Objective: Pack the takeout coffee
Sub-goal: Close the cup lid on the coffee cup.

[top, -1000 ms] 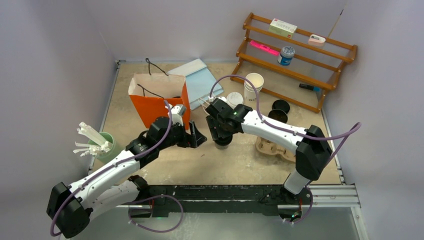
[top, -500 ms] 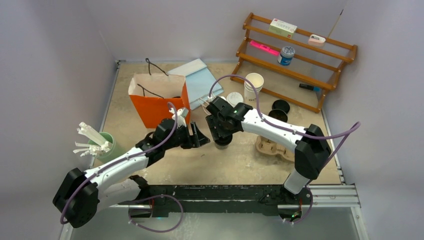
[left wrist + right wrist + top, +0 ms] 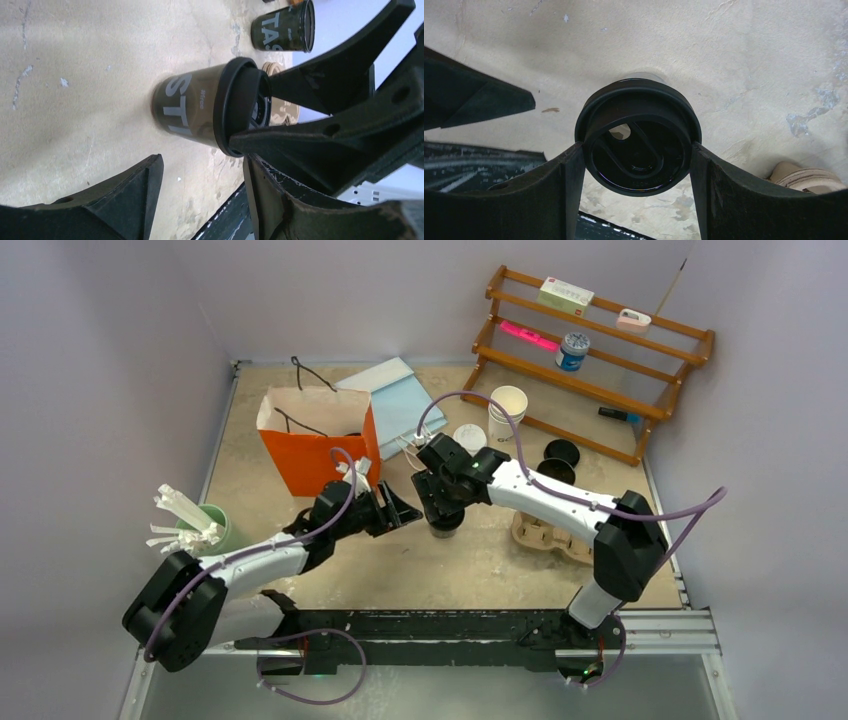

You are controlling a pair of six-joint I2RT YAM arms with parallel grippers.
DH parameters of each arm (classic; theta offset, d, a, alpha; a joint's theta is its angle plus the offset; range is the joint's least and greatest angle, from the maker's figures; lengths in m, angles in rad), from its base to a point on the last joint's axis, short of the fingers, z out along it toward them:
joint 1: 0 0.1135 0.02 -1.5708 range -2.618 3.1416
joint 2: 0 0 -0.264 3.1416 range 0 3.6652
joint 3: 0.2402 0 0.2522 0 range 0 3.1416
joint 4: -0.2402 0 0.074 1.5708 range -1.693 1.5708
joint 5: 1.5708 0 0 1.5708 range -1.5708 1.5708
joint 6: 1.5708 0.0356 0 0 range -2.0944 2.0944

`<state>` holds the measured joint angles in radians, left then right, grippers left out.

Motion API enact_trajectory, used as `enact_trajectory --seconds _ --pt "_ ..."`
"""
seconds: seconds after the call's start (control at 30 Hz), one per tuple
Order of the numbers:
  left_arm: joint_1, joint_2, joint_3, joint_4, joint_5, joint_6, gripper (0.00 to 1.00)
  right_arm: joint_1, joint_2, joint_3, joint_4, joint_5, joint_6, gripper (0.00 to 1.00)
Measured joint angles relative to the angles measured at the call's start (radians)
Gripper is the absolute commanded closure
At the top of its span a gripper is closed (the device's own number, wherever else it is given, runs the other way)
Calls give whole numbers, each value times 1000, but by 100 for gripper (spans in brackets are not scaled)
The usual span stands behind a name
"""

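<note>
A small black cup with white print stands on the table, a round black lid on its top, slightly tilted. My right gripper is above it, its fingers touching the lid's rim on both sides; in the top view it covers the cup. My left gripper is open and empty, low beside the cup on its left. A second, lidless black cup stands further right, with a loose black lid behind it.
A brown pulp carrier lies right of the cup. An orange paper bag stands open behind the left arm. Stacked white cups, a flat blue paper bag, a wooden rack and a green cup of white sticks stand around.
My left arm has stretched lower and to the right, bringing its open gripper closer to the cup. My right gripper has stayed on the lid.
</note>
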<state>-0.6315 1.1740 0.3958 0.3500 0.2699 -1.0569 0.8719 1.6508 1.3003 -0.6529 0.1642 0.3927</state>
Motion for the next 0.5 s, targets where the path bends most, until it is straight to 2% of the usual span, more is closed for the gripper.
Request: enact_trajectory --seconds 0.27,0.5 --pt "74 126 0 139 12 -38 37 0 -10 -14 24 -4 -42 52" --pt "94 250 46 209 44 -43 37 0 -8 -13 27 -11 -62 53"
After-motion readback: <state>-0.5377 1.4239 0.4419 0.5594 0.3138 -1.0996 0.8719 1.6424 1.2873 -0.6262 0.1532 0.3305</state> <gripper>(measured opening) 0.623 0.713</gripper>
